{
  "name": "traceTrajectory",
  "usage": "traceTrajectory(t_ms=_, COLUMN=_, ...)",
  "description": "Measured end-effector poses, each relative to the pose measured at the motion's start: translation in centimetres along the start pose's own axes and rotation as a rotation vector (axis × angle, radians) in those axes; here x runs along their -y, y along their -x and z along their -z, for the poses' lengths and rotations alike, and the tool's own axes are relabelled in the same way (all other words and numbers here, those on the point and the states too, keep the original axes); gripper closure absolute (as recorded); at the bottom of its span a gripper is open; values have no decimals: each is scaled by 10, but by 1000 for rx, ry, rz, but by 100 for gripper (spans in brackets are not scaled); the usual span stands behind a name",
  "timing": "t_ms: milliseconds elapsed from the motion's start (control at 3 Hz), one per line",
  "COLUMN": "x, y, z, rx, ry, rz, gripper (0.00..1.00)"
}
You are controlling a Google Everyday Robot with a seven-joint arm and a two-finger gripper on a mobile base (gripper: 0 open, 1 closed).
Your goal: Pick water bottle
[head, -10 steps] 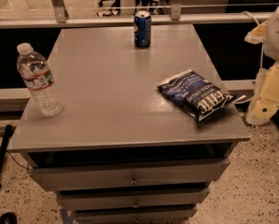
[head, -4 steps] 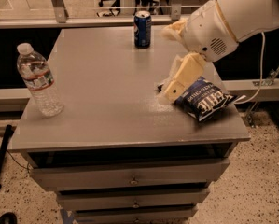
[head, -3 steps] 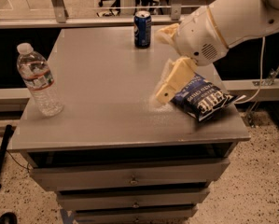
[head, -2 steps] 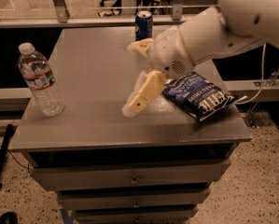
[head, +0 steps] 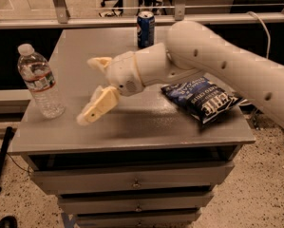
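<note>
Cream two-finger gripper (head: 98, 106) hangs empty and low over the grey tabletop (head: 151, 125), its fingers wide open; the clear ribbed plastic water bottle (head: 39, 84) stands upright near its tip, not touching; looks angled for a sideways grab.

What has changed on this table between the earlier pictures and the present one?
The arm swept left from the right side, passing over the chip bag. Its hand now hangs open above the table, just right of the water bottle, holding nothing. The water bottle, soda can and chip bag stayed in place.
</note>
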State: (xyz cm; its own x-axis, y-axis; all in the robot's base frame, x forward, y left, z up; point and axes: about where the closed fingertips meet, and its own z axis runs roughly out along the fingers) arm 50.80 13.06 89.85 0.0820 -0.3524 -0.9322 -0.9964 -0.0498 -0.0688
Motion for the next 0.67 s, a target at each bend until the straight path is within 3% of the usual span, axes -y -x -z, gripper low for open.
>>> traceTrajectory(t_ms=667, x=2, y=31, z=-74, rx=194, ry=57, rz=31, gripper=0)
